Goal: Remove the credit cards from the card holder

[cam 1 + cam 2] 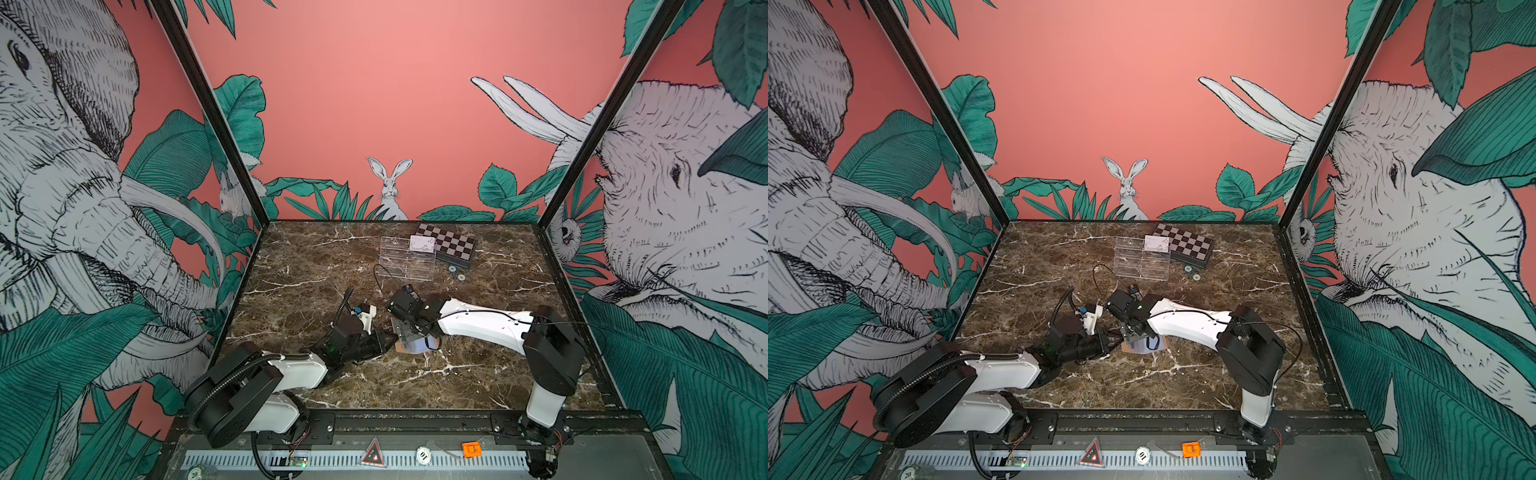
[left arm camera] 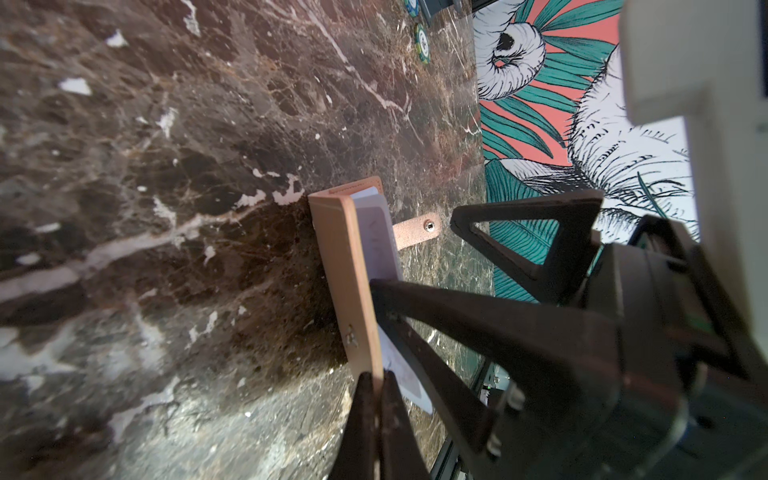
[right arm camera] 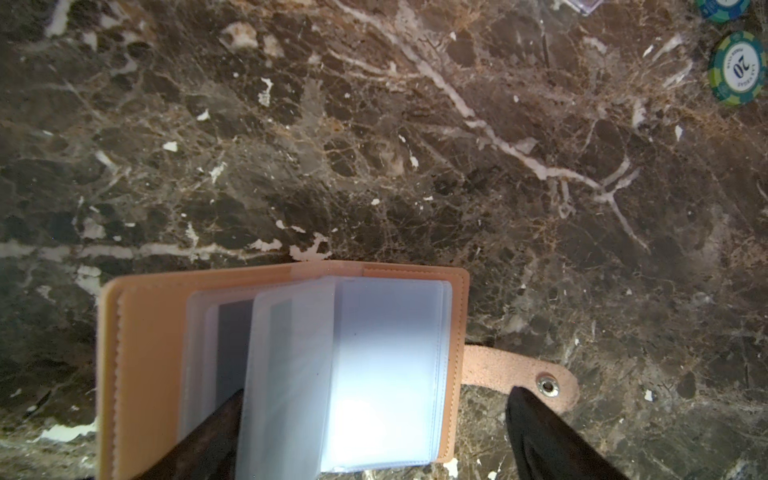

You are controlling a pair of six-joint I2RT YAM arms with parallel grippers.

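On table (image 1: 311,257), card holder (image 1: 413,345) open, strap (image 3: 515,370) rightward

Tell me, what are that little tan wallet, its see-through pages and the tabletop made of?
The card holder looks like matte tan leather or imitation: stitched edges, suede-like strap. Its sleeves seem soft frosted plastic: translucent, glaring, a dark stripe showing through. The table looks like polished brown marble with white veins, possibly a printed surface.
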